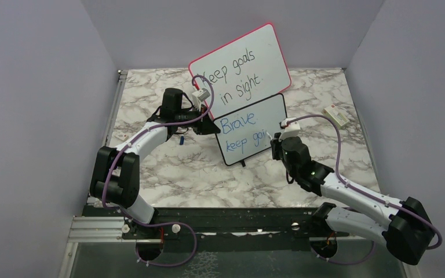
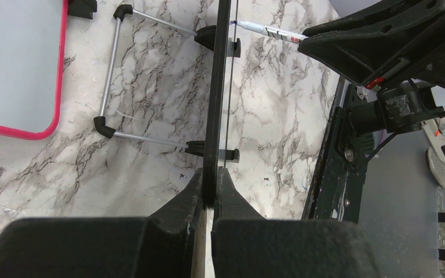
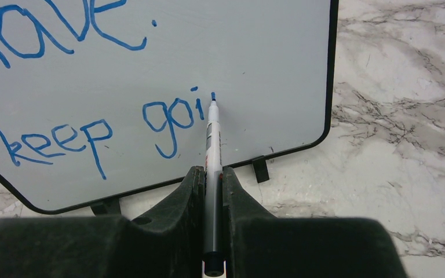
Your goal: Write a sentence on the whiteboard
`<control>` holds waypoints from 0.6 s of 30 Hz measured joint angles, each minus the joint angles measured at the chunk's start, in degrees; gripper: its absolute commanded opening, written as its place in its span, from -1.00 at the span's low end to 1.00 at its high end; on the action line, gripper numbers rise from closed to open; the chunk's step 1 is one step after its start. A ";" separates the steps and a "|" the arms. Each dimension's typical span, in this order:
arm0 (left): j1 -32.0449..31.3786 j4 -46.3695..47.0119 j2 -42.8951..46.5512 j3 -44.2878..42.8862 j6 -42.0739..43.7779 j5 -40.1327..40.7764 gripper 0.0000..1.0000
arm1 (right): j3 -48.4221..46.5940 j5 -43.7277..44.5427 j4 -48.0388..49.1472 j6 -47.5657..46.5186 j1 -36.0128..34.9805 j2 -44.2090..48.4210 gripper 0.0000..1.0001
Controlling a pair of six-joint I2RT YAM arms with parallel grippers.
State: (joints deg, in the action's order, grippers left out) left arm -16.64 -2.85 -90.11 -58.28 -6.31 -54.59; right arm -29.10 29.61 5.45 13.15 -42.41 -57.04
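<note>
The whiteboard point(image 3: 255, 52) stands upright on the desk point(image 3: 394, 145) just ahead of the right claw point(image 3: 211, 174), its left end cut off in the right wrist view. The sentence point(image 1: 237, 123) reads "Brave. keep goi"; from above, the right arm is clear of its tail. The right claw grasps one marker point(image 3: 212, 130), tip on the board. The left claw point(image 2: 210, 185) is clenched on the whiteboard's edge. There are two boards; the pink board point(image 1: 272, 58) stands beyond.

— What is that big board at the back?
— A pink-framed board point(image 1: 240, 61). It says "Keep goals in sight." in black.
— And underneath?
— A marble table point(image 1: 179, 174), white with grey lines. A small white box point(image 1: 337, 117) lies near its right edge. A tiny blue thing point(image 1: 181, 139) lies on the left.
</note>
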 measured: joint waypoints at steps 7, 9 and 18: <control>0.00 -0.02 0.00 0.00 0.00 0.00 -1.00 | 0.07 -0.76 -3.02 1.86 0.07 0.52 -0.99; 0.00 -0.02 0.00 0.00 0.02 0.00 -1.00 | 0.07 -0.76 -3.39 1.92 0.07 0.55 -0.99; 0.00 -0.02 0.00 0.00 0.00 0.00 -1.00 | 0.04 -0.72 -2.93 1.18 0.07 0.39 -0.99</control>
State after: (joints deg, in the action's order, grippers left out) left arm -16.64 -2.87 -90.11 -58.28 -6.31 -54.59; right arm -29.06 28.88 2.52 14.33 -42.35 -56.64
